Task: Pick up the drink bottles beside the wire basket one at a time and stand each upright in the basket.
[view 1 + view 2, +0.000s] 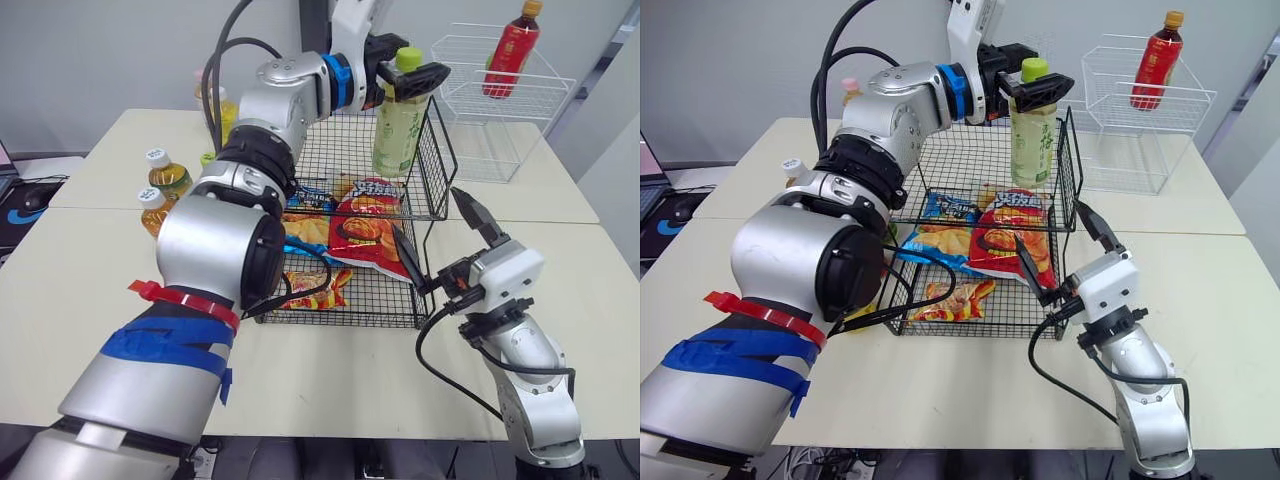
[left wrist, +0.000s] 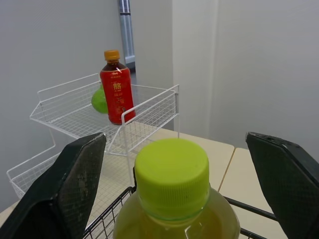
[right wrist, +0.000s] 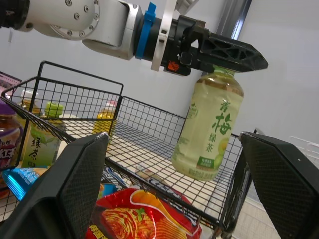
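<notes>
Your left gripper (image 2: 175, 137) is up over the far right corner of the wire basket (image 1: 437, 150). Its two fingers (image 2: 70, 184) stand apart on either side of the lime-green cap of the green tea bottle (image 1: 398, 130), and a gap shows between each finger and the cap, so the gripper is open around the bottle's top and not clamped on it. The bottle stands roughly upright inside the basket, against its right wall at the far end. From these views you cannot tell whether its base rests fully on the mesh floor. Your right gripper (image 1: 425, 212) hangs just beside the basket's near right corner, its fingers spread wide and holding nothing. On the basket floor nearer you lie a red snack bag (image 1: 365, 235) and a blue snack bag (image 1: 305, 225). Two white-capped bottles (image 1: 168, 175) stand on the counter (image 1: 100, 280) just off the basket's left side. At the counter's far right corner sits a white wire rack (image 1: 500, 120) with a red bottle (image 1: 512, 50) standing in it.
</notes>
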{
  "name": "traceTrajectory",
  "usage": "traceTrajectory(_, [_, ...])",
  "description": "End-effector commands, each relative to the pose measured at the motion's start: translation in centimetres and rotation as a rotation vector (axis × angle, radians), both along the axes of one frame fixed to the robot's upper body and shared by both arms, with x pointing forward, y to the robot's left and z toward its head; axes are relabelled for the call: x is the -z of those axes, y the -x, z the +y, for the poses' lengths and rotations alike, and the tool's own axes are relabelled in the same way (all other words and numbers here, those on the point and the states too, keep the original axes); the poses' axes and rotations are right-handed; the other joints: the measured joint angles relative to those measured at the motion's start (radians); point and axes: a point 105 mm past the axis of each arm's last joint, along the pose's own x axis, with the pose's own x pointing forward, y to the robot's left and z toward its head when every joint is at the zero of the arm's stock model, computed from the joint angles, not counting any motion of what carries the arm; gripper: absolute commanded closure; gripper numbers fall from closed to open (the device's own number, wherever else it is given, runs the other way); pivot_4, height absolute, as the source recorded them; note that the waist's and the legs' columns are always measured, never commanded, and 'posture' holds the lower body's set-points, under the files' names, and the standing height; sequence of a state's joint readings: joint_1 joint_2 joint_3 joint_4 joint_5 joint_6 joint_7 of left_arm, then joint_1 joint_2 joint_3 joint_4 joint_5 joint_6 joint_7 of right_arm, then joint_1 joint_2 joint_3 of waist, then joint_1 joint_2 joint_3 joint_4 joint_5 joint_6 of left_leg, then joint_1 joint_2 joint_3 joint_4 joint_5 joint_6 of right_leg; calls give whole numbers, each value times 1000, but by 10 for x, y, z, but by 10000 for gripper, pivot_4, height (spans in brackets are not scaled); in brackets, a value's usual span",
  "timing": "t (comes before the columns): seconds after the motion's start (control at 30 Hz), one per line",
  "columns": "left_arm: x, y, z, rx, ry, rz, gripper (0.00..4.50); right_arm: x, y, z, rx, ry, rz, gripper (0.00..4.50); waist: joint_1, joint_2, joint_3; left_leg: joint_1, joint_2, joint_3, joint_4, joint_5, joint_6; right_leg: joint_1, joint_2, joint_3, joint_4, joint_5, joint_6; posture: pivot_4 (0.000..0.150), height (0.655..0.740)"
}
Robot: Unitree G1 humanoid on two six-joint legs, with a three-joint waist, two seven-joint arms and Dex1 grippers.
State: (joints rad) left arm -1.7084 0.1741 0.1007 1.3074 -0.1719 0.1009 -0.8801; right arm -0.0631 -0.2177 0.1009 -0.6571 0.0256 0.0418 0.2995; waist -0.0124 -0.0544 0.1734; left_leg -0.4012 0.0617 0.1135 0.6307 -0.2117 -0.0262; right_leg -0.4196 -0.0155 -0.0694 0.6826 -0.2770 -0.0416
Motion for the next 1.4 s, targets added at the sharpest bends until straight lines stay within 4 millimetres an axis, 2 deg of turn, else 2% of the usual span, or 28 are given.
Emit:
traceTrajectory(0.03, [-25,5,13,-5,32,-60,259,-15,8,2,-19,-18,-51,0,-3,0,0,0,0,0,0,0,0,0,0,0,0,0,0,1500,7400])
traceTrajectory(0.23, [-42,11,53,16,43,-87,259,-18,7,5,-70,-5,-48,0,-19,0,0,0,0,0,0,0,-1,0,0,0,1,0,0,1500,7400])
traceTrajectory(0.33, [-51,17,90,-30,62,-102,259,-19,6,8,-131,13,-44,0,-25,0,0,2,0,0,0,1,-1,0,0,2,3,0,0,1500,7400])
traceTrajectory(0.47, [-57,34,156,-219,169,-112,259,-26,1,10,-245,42,-57,0,-37,1,0,4,1,1,1,1,-2,0,1,3,8,0,0,1500,7400])
traceTrajectory(0.6, [-35,67,221,-458,202,-149,259,-26,-1,17,-402,96,-43,0,-39,1,0,4,2,0,6,2,-3,0,0,3,14,-1,-2,1500,7400])
traceTrajectory(0.73, [-17,106,276,-679,209,-171,259,-24,5,25,-592,146,-20,0,-29,0,0,2,3,-1,10,2,-2,0,1,2,16,-1,-2,1500,7400])
traceTrajectory(0.83, [7,142,314,-833,146,-168,259,-15,13,35,-787,218,46,0,-30,0,0,4,2,-1,11,1,-2,1,0,3,16,-1,-2,1500,7400])
traceTrajectory(0.93, [42,180,347,-961,131,-107,259,-8,12,43,-921,294,78,0,-24,0,-1,9,3,-1,11,-1,2,7,0,2,15,-1,-2,1500,7400])
traceTrajectory(1.0, [71,207,358,-1005,115,-36,259,-8,6,47,-950,294,93,0,-20,-1,-1,11,3,-2,11,-2,4,9,0,0,15,-1,-2,1500,7400])
traceTrajectory(1.13, [134,269,362,-1071,114,163,259,-7,6,54,-1008,290,94,0,-16,-4,-3,12,3,-2,11,-3,5,11,-3,-1,14,-1,-3,1500,7400])
traceTrajectory(1.27, [158,303,360,-1141,128,236,259,-5,8,57,-1040,279,99,0,7,-6,-5,12,3,-5,11,-4,6,12,-3,-4,13,-2,-4,1500,7400])
traceTrajectory(1.3, [161,308,359,-1153,133,246,259,-4,8,58,-1047,278,101,0,8,-3,-7,13,3,-6,11,-4,6,13,-3,-5,12,-2,-5,1500,7400])
traceTrajectory(1.37, [163,311,358,-1159,137,248,259,-3,9,59,-1050,274,100,0,9,11,-8,14,2,-3,11,-6,9,15,-3,-2,5,-2,-5,1500,7400])
traceTrajectory(1.4, [163,311,357,-1158,139,246,259,-3,8,59,-1050,271,100,0,8,12,-8,13,1,-1,11,-8,12,15,-3,1,2,-1,-3,1500,7400])
